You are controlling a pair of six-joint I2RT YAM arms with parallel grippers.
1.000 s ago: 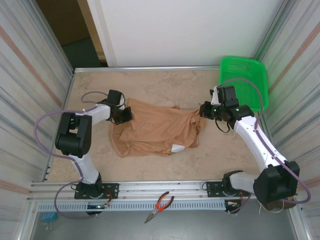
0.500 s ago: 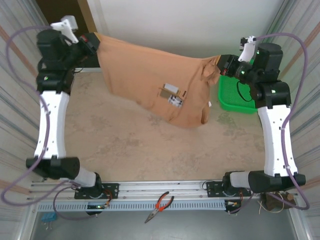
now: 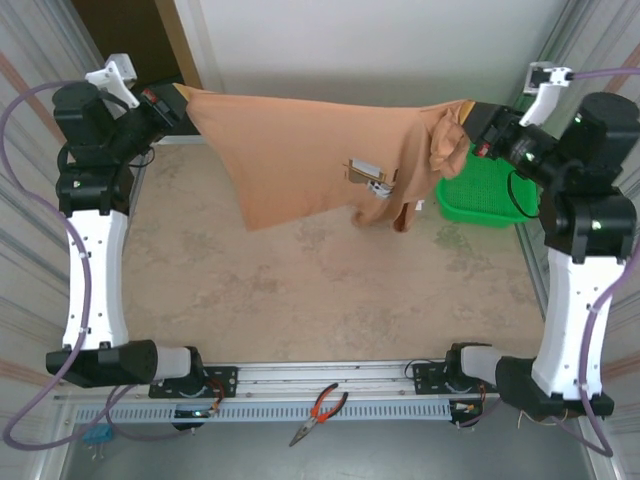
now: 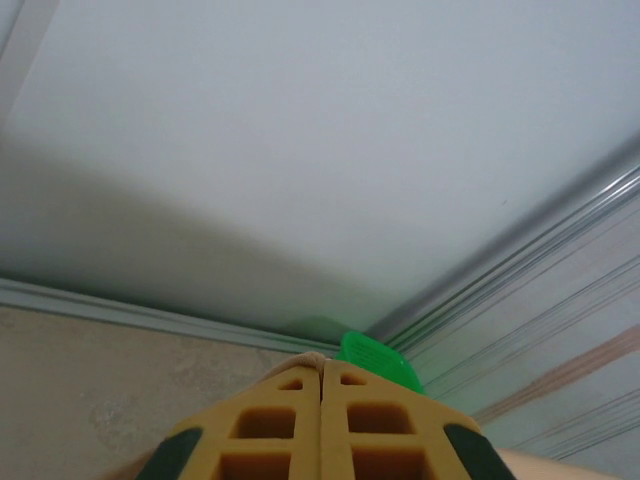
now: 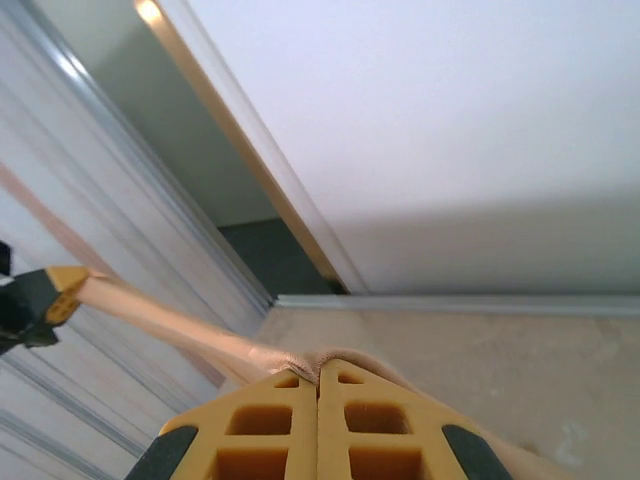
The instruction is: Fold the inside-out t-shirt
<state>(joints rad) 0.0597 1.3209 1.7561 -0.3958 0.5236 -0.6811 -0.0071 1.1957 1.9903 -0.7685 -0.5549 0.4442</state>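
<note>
Lifted higher, t-shirt (image 3: pixel 310 150) hangs gripped by left tool (image 3: pixel 183 98) and right tool (image 3: pixel 471 120), corners hidden.

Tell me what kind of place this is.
Probably a robotics lab work cell, not a home: a white left arm and white right arm bolted to a silver aluminium rail, a beige stone-patterned tabletop walled by ribbed grey panels, and red-handled pliers lying beside that rail.

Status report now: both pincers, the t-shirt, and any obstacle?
Left pincer shut on t-shirt. Right pincer shut on its other end. T-shirt stretched in air above table, not folded. Green basket near right end.
</note>
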